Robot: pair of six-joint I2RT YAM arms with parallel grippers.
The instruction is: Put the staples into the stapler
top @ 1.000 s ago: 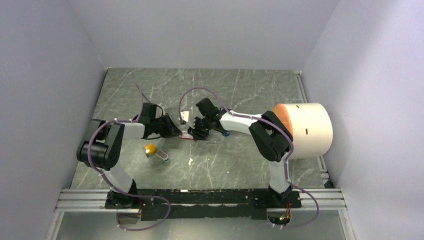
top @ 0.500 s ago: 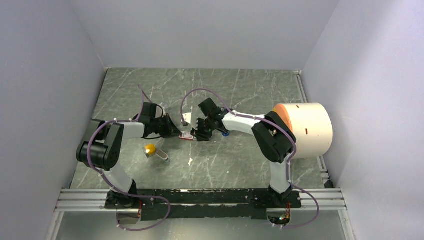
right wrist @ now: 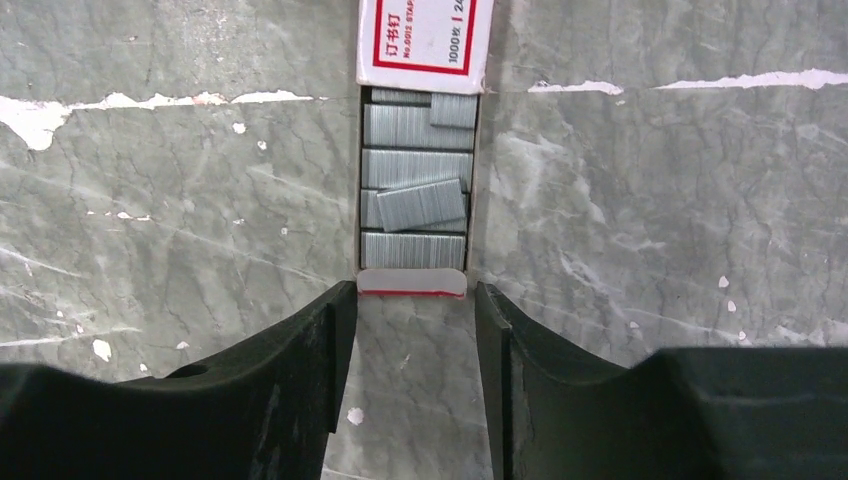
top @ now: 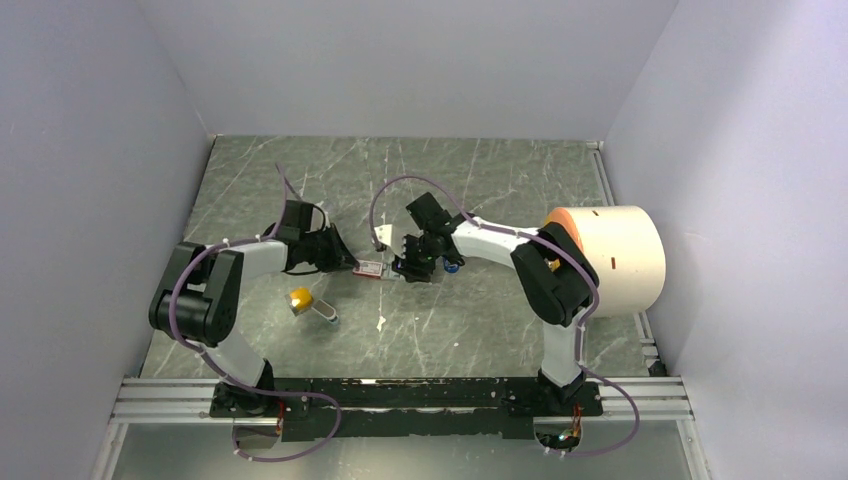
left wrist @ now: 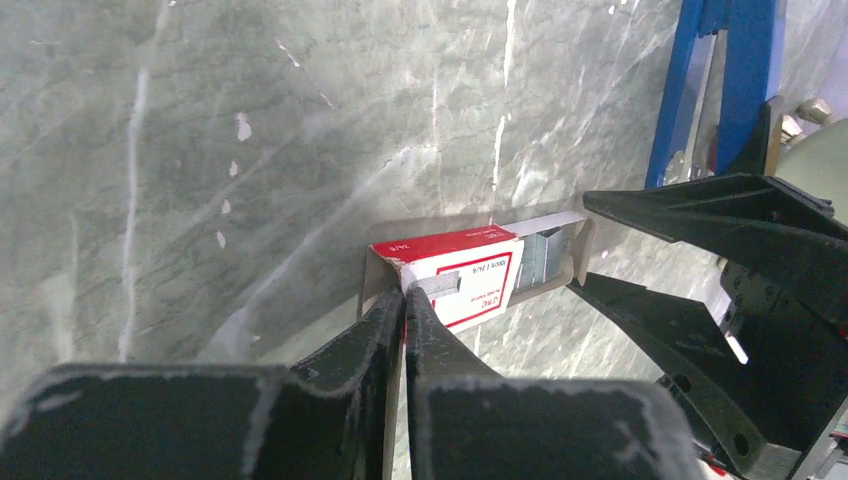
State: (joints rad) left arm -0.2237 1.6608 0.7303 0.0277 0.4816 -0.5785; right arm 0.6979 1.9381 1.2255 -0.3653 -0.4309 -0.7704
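The left gripper (left wrist: 405, 300) is clamped on the near corner of the red-and-white box (left wrist: 470, 280). The right gripper (right wrist: 412, 296) is spread wide, with the staples (right wrist: 412, 205) in their tray (right wrist: 412, 281) just ahead of its fingertips. The stapler (left wrist: 735, 80) lies ahead and right of the left gripper.

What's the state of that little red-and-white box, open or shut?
Open. The box has its tray slid out, with silvery staples lying exposed inside.

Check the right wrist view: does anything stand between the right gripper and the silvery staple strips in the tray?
Nothing visible does. The thin silvery staple strips lie uncovered in the grey tray, slid out of the red-and-white cardboard box; the open right gripper flanks the tray's end.
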